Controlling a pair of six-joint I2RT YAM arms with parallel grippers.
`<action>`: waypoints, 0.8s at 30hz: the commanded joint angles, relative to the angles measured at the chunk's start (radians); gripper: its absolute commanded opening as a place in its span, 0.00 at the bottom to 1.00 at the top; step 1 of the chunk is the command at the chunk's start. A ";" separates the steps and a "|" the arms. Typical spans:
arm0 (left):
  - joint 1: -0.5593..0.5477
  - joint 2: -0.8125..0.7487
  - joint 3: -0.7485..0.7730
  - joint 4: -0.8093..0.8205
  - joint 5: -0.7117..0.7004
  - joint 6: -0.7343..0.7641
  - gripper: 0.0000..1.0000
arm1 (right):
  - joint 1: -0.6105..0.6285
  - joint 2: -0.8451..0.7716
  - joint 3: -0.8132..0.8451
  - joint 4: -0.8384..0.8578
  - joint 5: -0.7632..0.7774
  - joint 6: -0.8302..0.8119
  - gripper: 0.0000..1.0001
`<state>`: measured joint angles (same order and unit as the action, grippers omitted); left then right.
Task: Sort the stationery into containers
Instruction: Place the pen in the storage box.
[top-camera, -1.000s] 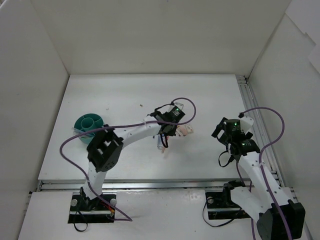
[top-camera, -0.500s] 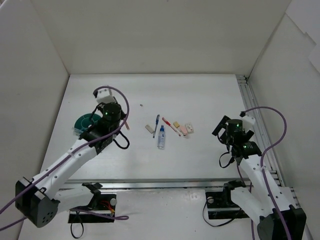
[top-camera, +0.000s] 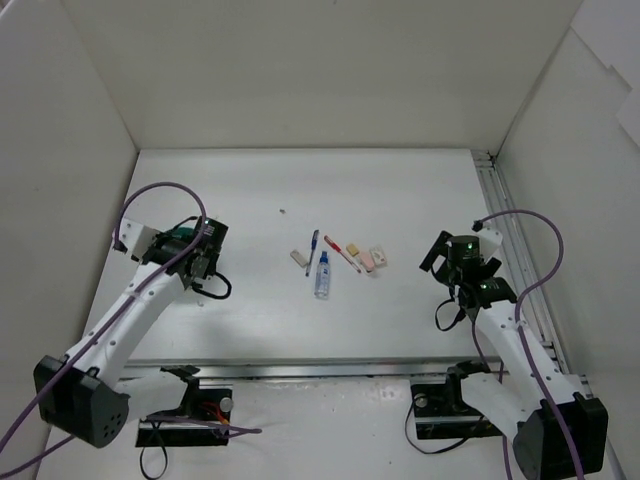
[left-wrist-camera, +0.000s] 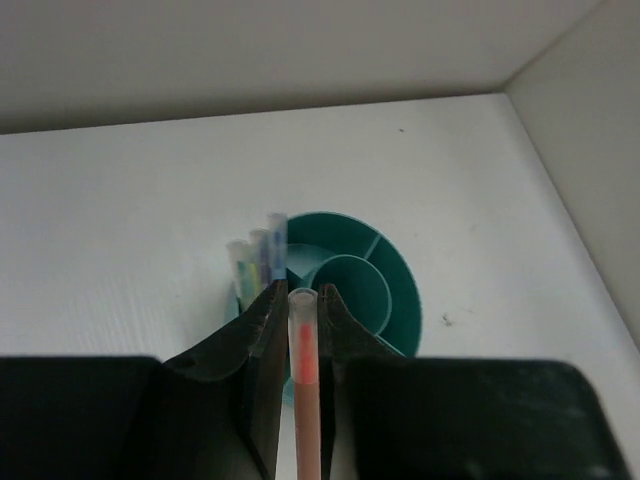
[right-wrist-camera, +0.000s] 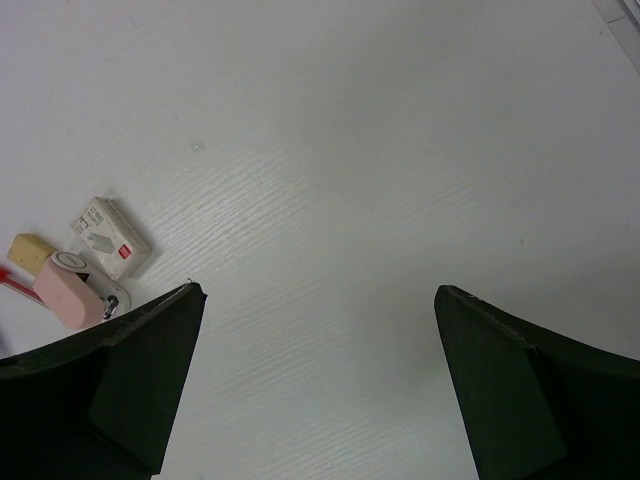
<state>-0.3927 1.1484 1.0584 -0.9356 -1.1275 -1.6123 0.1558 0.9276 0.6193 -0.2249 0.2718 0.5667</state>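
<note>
1. We see a white table (right-wrist-camera: 330, 150) spreading beneath and ahead of the right gripper (right-wrist-camera: 317, 291).
2. We see white walls (left-wrist-camera: 250, 50) rising beyond the left gripper (left-wrist-camera: 303, 295), ahead and to its right.
3. We spot a small dark speck (left-wrist-camera: 447, 320) on the table, right of that gripper's tip.

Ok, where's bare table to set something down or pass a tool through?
Bare: the wide strip between the stationery row and back wall; the gap between teal cup and that row; the patch between white eraser and right tool. Crowded: the row itself.
</note>
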 joint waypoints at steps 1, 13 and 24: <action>0.015 0.100 0.078 -0.524 -0.107 -0.565 0.00 | -0.004 0.008 0.014 0.053 0.007 -0.013 0.98; 0.113 0.252 0.155 -0.588 -0.127 -0.635 0.00 | -0.002 0.022 0.014 0.061 0.014 -0.019 0.98; 0.187 0.341 0.210 -0.588 -0.126 -0.643 0.00 | -0.006 0.047 0.022 0.065 0.007 -0.028 0.98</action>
<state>-0.2207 1.4860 1.2289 -1.3121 -1.2133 -1.9762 0.1562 0.9707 0.6193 -0.2012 0.2642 0.5476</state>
